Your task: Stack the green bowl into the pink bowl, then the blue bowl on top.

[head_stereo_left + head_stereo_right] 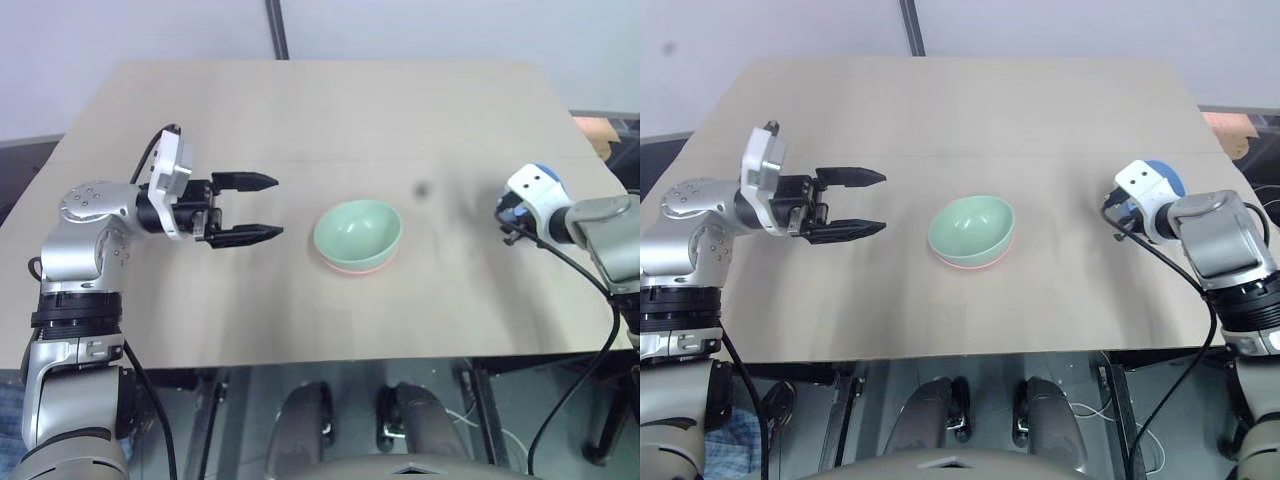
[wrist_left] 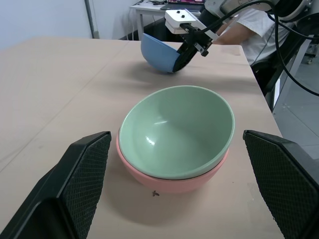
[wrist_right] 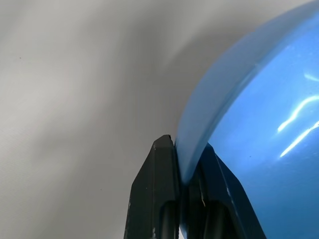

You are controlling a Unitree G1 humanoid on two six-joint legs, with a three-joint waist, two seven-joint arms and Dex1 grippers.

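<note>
The green bowl (image 1: 358, 230) sits nested inside the pink bowl (image 1: 352, 268) at the middle of the table. My left gripper (image 1: 275, 207) hovers open just left of the pair, its fingers pointing at them. At the table's right side my right gripper (image 3: 187, 149) is shut on the rim of the blue bowl (image 2: 159, 52), one finger inside it and one outside. The blue bowl is tilted and stays low over the table. From the head it is mostly hidden behind my right wrist, a blue sliver (image 1: 1165, 175) showing.
The tan table (image 1: 300, 120) has open surface on all sides of the stacked bowls. A small dark spot (image 1: 421, 189) marks it between the bowls and my right arm. A person in a white shirt (image 2: 249, 25) sits beyond the table's right edge.
</note>
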